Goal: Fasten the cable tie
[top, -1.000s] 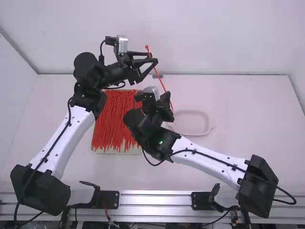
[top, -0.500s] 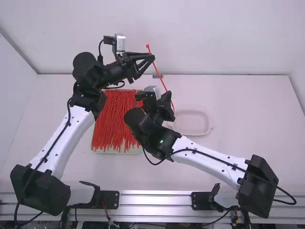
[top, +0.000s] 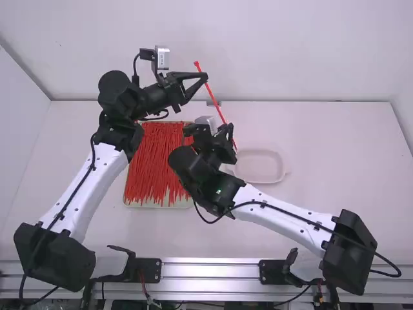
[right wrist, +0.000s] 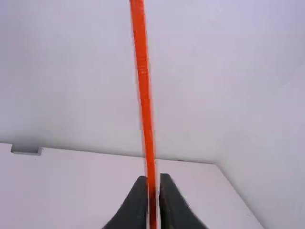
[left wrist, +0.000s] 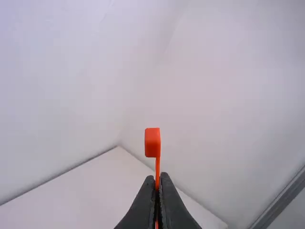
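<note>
The orange-red cable tie (top: 216, 106) hangs in the air above the bench (top: 335, 148), stretched as a straight slanted line between the two grippers. The left gripper (top: 205, 79) is clamped tight on the strap just below the tie's square head (left wrist: 152, 141), which sticks out a little past its fingertips (left wrist: 147, 193). The right gripper (top: 227, 134) is opening around the same strap farther along, its fingers (right wrist: 167, 191) slightly apart around it, and the strap (right wrist: 143, 95) runs up and away from them.

Below the left gripper, and just beside the right gripper on its left-arm side, a thick pile of spare red cable ties (top: 151, 161) lies spread on a flat board on the bench. On the other side of the right gripper, near it, a white oval dish (top: 261, 166) rests on the surface.

The bench is plain white and matte. White walls (top: 290, 45) close it in behind and at both sides, and a small grey bracket (right wrist: 26, 150) sits where the back wall meets the bench. A metal rail (top: 213, 268) runs along the near edge, at the arms' bases.
</note>
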Motion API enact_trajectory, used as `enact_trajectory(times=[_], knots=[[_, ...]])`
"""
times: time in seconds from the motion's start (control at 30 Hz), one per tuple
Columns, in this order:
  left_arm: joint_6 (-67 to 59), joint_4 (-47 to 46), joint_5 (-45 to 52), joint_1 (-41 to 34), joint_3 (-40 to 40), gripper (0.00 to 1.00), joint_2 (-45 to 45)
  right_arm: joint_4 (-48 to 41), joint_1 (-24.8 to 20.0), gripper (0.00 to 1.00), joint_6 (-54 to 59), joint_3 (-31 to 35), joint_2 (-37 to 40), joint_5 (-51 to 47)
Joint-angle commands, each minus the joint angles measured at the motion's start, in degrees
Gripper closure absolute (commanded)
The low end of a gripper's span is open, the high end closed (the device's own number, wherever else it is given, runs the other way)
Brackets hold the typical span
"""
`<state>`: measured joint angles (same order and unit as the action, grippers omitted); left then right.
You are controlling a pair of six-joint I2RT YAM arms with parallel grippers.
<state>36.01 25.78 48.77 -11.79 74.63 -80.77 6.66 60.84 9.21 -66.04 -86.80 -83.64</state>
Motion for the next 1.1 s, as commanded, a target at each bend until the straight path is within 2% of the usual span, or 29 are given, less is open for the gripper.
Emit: enact_trajectory(times=[0.0, 0.13, 0.17, 0.2, 0.27, 0.3, 0.43, 0.5, 0.77, 0.9, 1.07], knots=[[-1.29, -0.04, -0.26, 0.59, 1.75, 0.98, 0.09, -0.28, 1.68, 0.68, -0.33, -1.81, -0.33, -0.46], [-1.27, -0.33, -0.90, 1.49, 1.75, 0.98, 0.09, -1.09, 4.28, 0.53, -0.31, -1.81, -0.31, -0.46], [-0.98, -0.66, -1.14, 2.08, 1.75, 0.98, 0.09, -1.25, 5.20, 0.46, -0.35, -1.81, -0.31, -0.48], [-0.81, -0.70, -1.31, 2.19, 1.75, 0.98, 0.09, -1.42, 5.55, 0.45, -0.37, -1.81, -0.31, -0.46], [-0.94, -1.79, -1.73, 2.93, 1.75, 0.98, 0.09, -1.53, 7.30, 0.36, -0.39, -1.81, -0.31, -1.18], [-0.94, -1.79, -1.73, 2.93, 1.75, 0.98, 0.09, -1.53, 7.30, 0.36, -0.39, -1.81, -0.31, -1.18], [-1.03, -2.89, -1.66, 4.13, 1.75, 0.98, 0.09, -1.29, 11.39, 0.21, -0.35, -1.81, -0.31, -3.89], [-1.05, -3.04, -1.68, 4.48, 1.75, 0.98, 0.09, -1.29, 13.33, 0.00, -0.09, -1.81, -0.17, -3.82], [-1.90, -3.30, -1.25, 5.07, 1.75, 0.98, 0.09, -1.42, 22.49, 0.02, 5.01, -1.81, 4.44, -2.89], [-1.92, -3.50, -1.20, 5.05, 1.75, 0.98, 0.09, -1.46, 24.30, 0.02, 9.16, -1.81, 8.85, 1.31], [-1.95, -3.26, 0.24, 5.07, 1.75, 0.98, 0.09, -1.70, 23.04, 0.01, 13.18, -1.81, 15.72, 7.56]])
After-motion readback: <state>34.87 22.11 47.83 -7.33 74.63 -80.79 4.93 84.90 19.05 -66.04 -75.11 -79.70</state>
